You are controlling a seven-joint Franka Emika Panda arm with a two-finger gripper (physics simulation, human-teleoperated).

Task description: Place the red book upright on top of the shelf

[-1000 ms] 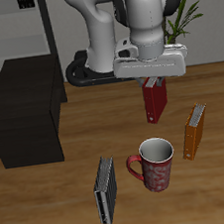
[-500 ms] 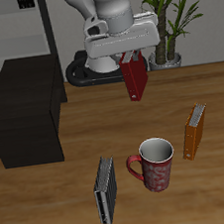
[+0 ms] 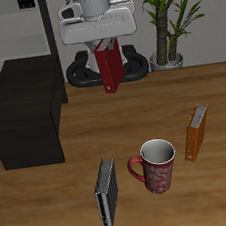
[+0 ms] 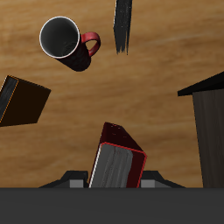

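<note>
My gripper (image 3: 103,46) is shut on the red book (image 3: 109,67), a dark-red hardcover that hangs tilted below the fingers, well above the table. The wrist view shows the same book (image 4: 118,159) from above, with its pale page edges, between the jaws. The shelf (image 3: 24,114) is a low black-brown cabinet with a flat top, standing to one side of the held book and lower than it. Its corner shows in the wrist view (image 4: 206,114).
A red mug (image 3: 154,166) stands near the table's front edge, with a grey-black book (image 3: 105,192) and an orange book (image 3: 196,132) upright on either side of it. A tall open-frame rack (image 3: 19,37) rises behind the shelf. A potted plant (image 3: 170,22) stands at the back.
My gripper has lifted the red book and carried it toward the shelf's side and farther back. The book now hangs more tilted.
</note>
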